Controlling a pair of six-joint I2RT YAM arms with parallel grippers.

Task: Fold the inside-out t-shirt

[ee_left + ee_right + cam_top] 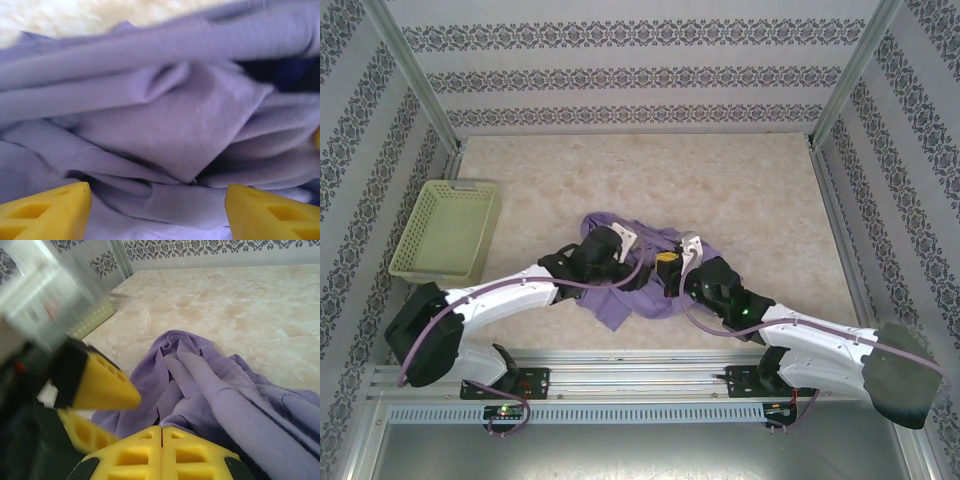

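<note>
Two robot arms lean in from the near edge and meet over the inside-out t-shirt (pixel 645 300). It lies in a crumpled purple heap near the middle of the surface (pixel 740 190), a bit closer to the arms than to the back. The surface is pale beige with soft cloudy marks, like stone. A yellow-green basket (pixel 445 232) sits at its left side, well apart from the shirt. The walls (pixel 640 70) around the surface are white, with rows of dark curly patterns. Shiny metal posts (pixel 415 80) slant up at the back corners. A grey metal rail (pixel 640 365) runs along the near edge, and both arms are bolted to it. The left gripper (pixel 625 243) hangs over the left part of the heap. In its wrist view the left gripper (pixel 157 192) has its two yellow fingers far apart, with folds of purple cloth bunched up just past them and nothing pinched. The right gripper (pixel 672 268) is right beside it, over the right part of the heap. In its own view the right gripper (pixel 161 430) has its yellow fingers pressed tight together, and the cloth lies just in front of them. No cloth shows between them.
</note>
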